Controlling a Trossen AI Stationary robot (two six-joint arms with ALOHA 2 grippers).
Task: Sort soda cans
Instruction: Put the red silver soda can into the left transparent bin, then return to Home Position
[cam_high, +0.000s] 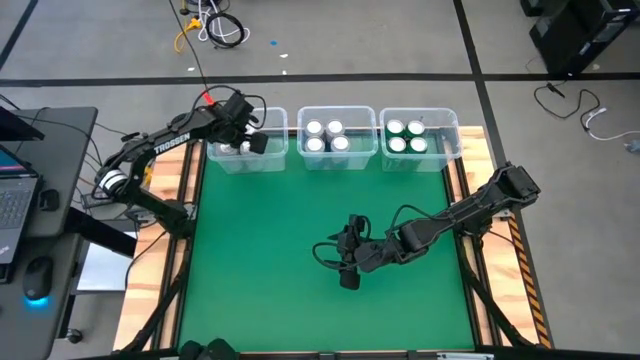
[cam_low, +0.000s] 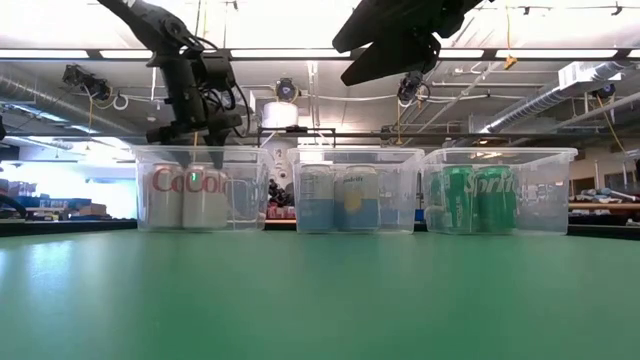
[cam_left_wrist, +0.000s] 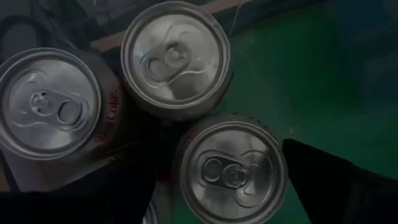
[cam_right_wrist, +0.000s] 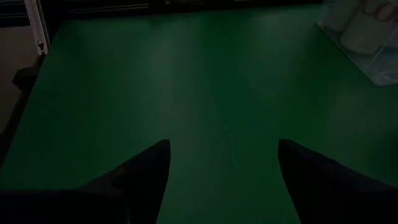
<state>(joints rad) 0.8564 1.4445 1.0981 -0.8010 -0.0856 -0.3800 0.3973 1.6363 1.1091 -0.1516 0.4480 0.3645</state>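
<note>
Three clear bins stand along the far edge of the green table. The left bin (cam_high: 272, 163) holds three silver Coke soda cans (cam_low: 185, 195), upright on its floor. My left gripper (cam_high: 243, 140) hangs over this bin, pointing down and open. Its fingers (cam_left_wrist: 329, 186) stand on either side of the top of one can (cam_left_wrist: 233, 168). The middle bin (cam_high: 337, 165) holds several silver-and-blue cans (cam_low: 340, 197). The right bin (cam_high: 420, 166) holds several green Sprite cans (cam_low: 480, 198). My right gripper (cam_high: 347, 268) hovers open over the middle of the table, with nothing between its fingers (cam_right_wrist: 146, 171).
The green mat (cam_high: 270, 260) lies bare between the bins and the near edge. Wooden strips (cam_high: 170, 270) frame the table's left and right sides. A desk with a laptop and a mouse (cam_high: 37, 280) stands to the left. Cables (cam_high: 215, 25) lie on the floor beyond.
</note>
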